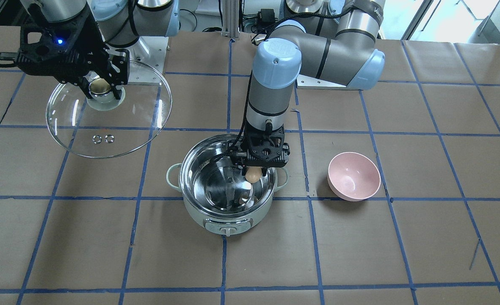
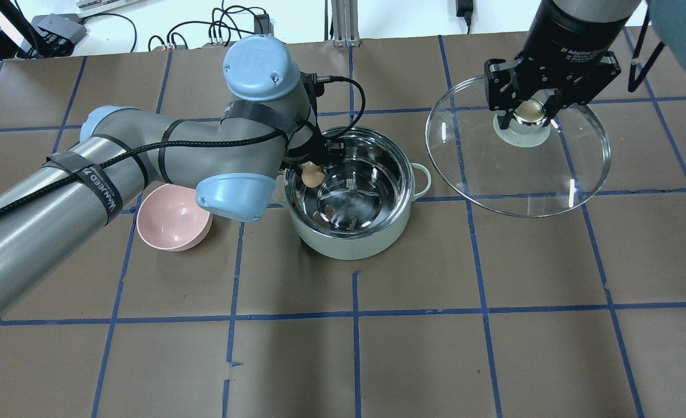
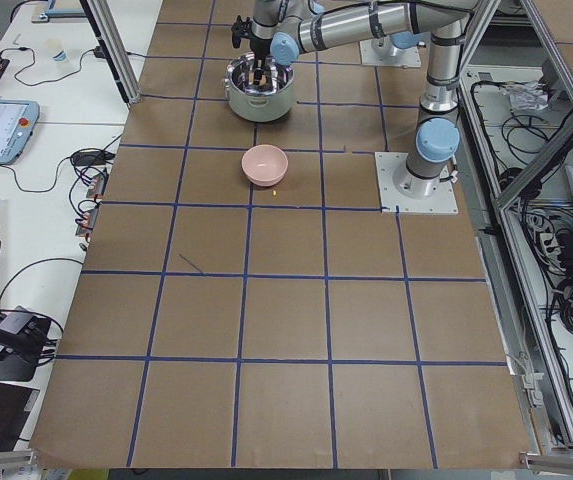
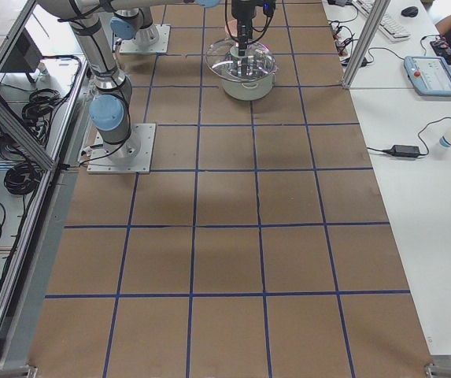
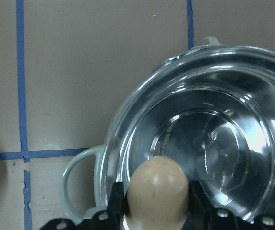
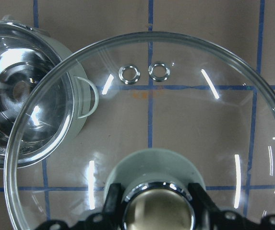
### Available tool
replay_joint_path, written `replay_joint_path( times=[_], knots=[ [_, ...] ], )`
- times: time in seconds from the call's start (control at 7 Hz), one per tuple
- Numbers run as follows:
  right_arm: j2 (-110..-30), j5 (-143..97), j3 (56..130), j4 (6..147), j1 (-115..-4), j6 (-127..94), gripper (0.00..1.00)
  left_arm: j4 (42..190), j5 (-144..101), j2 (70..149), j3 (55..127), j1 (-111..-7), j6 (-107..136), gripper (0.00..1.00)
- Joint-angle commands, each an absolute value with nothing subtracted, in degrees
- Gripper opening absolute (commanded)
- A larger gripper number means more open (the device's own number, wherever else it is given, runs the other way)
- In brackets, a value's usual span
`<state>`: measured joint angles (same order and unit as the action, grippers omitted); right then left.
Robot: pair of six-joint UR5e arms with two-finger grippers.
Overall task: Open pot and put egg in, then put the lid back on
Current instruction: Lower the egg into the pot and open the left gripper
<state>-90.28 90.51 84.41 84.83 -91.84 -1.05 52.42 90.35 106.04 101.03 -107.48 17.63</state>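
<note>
Seen from overhead, my right claw point(image 2: 531, 110) is clenched on the knob of the lid point(image 2: 523, 174), holding it at three o'clock of the open pot point(image 2: 348, 247). My left claw point(image 1: 254, 173) grasps the egg point(image 2: 311, 175) just inside the rim at nine o'clock. I judge the egg step is underway. Next: lower, release gently, withdraw, then put the lid back on.

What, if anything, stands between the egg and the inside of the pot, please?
Nothing visible does. The left gripper holds the egg over the open pot, and the right gripper holds the lid well off to the side.
</note>
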Motion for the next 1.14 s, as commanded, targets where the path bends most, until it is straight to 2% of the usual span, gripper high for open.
replay_joint_path(
  times=[0.0, 0.29, 0.43, 0.71, 0.86, 1.0],
  knots=[
    [-90.0, 90.7, 84.2, 84.9, -92.2, -1.1, 0.0, 49.9, 92.1, 108.0, 101.5, -108.3, 18.8, 0.13],
    [-90.0, 91.0, 84.5, 84.7, -92.3, -1.0, 0.0, 50.0, 93.6, 108.1, 101.7, -109.3, 20.3, 0.13],
    [-90.1, 91.0, 84.5, 84.6, -92.2, -1.0, 0.0, 50.0, 93.7, 108.4, 102.1, -109.3, 20.4, 0.19],
    [-90.0, 91.1, 84.6, 84.6, -92.3, -0.9, 0.0, 50.0, 95.1, 108.7, 102.4, -109.4, 20.2, 0.53],
    [-90.0, 91.1, 84.6, 84.6, -92.3, -0.8, 0.0, 49.9, 95.3, 108.5, 102.1, -109.4, 20.1, 0.63],
    [-89.9, 92.4, 84.7, 84.6, -92.3, 0.3, 0.0, 49.8, 95.3, 107.9, 101.4, -109.4, 19.9, 0.68]
  ],
)
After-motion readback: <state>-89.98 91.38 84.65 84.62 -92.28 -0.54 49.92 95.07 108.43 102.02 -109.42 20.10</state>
